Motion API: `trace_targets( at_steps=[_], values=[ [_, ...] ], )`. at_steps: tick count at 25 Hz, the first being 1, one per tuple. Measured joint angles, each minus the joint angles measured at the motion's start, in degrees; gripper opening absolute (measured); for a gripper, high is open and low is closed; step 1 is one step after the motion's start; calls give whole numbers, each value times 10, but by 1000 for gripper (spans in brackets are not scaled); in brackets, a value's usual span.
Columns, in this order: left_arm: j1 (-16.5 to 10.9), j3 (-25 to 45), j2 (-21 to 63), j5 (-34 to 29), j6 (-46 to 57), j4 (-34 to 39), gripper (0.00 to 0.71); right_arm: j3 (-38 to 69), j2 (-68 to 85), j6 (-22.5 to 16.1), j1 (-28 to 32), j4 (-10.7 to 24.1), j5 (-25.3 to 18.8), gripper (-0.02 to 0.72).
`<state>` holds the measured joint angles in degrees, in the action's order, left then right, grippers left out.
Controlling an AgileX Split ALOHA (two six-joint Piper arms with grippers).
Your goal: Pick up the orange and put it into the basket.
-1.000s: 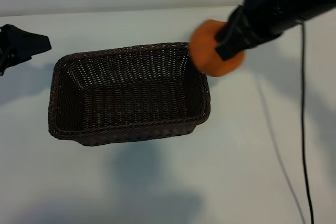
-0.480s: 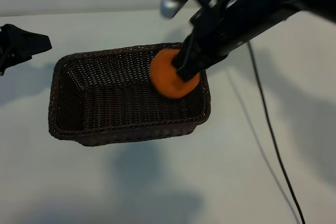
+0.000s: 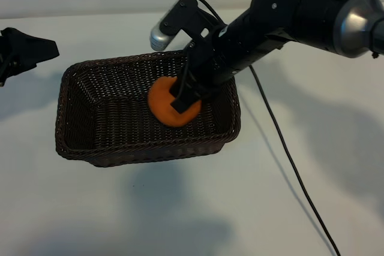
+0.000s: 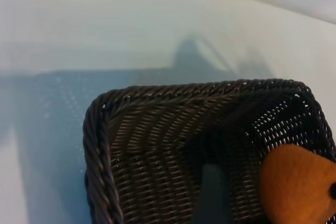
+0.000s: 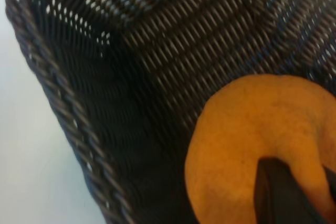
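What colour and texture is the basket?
Dark brown woven wicker with a braided rim, on the basket; clearest in the right wrist view.

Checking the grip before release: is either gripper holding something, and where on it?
The right gripper holds the orange, fingers pinching its upper side, inside the basket. The left gripper holds nothing.

orange (image 3: 163, 107): bright orange | basket (image 3: 90, 118): dark brown weave

Soft even light, broad faint shadows (right wrist view blurred).
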<state>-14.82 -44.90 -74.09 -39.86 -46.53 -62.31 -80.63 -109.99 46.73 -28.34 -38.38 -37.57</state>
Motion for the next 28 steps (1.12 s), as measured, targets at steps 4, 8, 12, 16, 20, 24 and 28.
trace_targets(
  at_steps=[4,8,12,16,20,24,28],
  values=[
    [0,0,0,-1,0,0,590,-9,-10,0,-3,-10,4,84],
    [0,0,0,-2,0,0,590,-10,-30,0,-10,-12,4,84],
    [0,0,0,-2,0,0,590,-10,-53,0,-14,-13,10,84],
    [0,0,0,-3,0,0,590,-10,-54,-8,-14,-22,20,142],
    [0,0,0,-4,0,0,590,-10,-54,-10,-14,-27,21,356],
    [0,0,0,-4,0,0,590,-10,-54,-14,-14,-30,17,616],
    [0,0,0,-4,2,0,590,-11,-54,-33,-14,-30,14,705]
  ],
)
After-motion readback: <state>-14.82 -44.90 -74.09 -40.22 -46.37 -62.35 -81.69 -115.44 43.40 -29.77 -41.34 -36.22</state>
